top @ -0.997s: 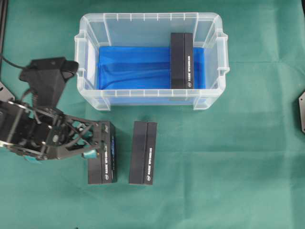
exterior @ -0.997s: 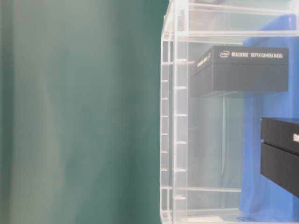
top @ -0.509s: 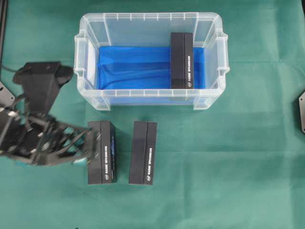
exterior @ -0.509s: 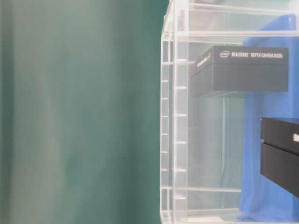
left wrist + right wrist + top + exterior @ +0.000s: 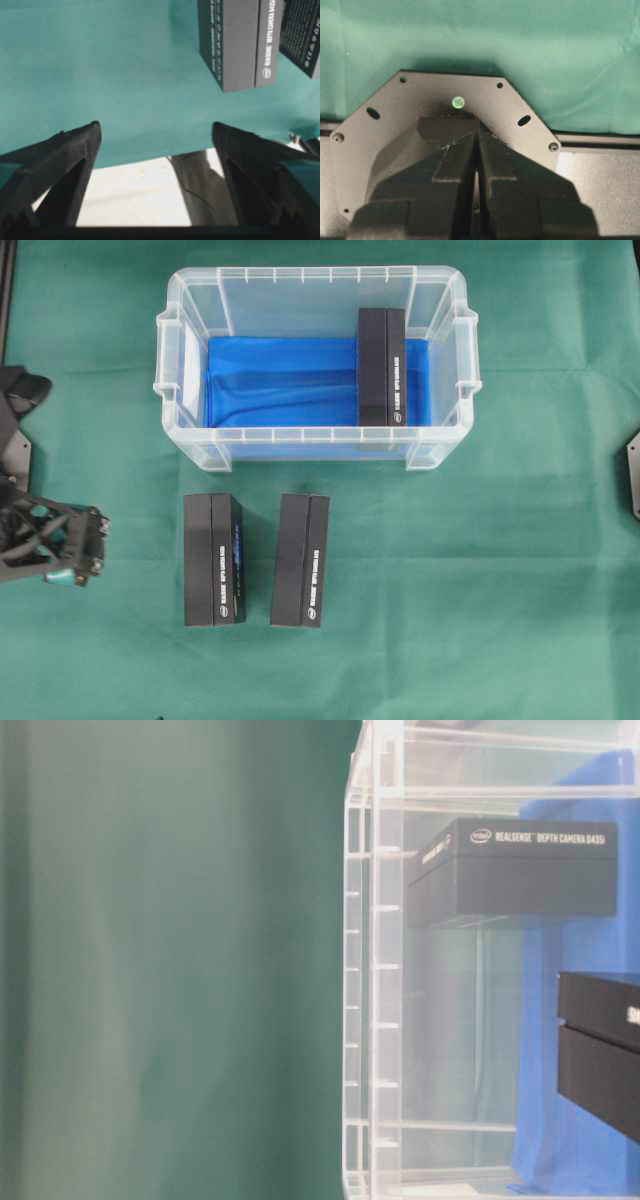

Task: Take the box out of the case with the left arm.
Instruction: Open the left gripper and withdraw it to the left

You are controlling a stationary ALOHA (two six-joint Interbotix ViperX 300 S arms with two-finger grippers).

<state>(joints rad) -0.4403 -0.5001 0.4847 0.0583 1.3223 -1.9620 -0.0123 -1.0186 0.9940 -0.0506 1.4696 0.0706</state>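
Nearest the left gripper [image 5: 155, 135], on the green cloth [image 5: 520, 590], lie two black boxes side by side just in front of the case [image 5: 315, 278]: the first box [image 5: 213, 559] closest to the gripper, the second box [image 5: 300, 560] just beyond it. Neither touches the case. Farther on, inside the case, the third box [image 5: 382, 367] lies on the blue lining [image 5: 280, 380], toward the end of the case farthest from the left gripper and close to its far wall; the table-level view shows it through the clear wall.

That third box looks to be the one left to take out. To do it well, I judge the gripper should come over the near rim from above, line its fingers up across the box's narrow width and close on the long sides, then lift straight up until the box clears the lip before carrying it out. The end wall beside the box leaves little room, so a centred grasp seems safer.

At the overhead view's left edge the left gripper is held raised, well apart from the first box and mostly out of frame. Its wrist view shows both fingers spread wide with nothing between them. At the opposite edge, well away from the case, the right gripper [image 5: 476, 150] rests over its base plate [image 5: 385, 105], fingers pressed together and empty.
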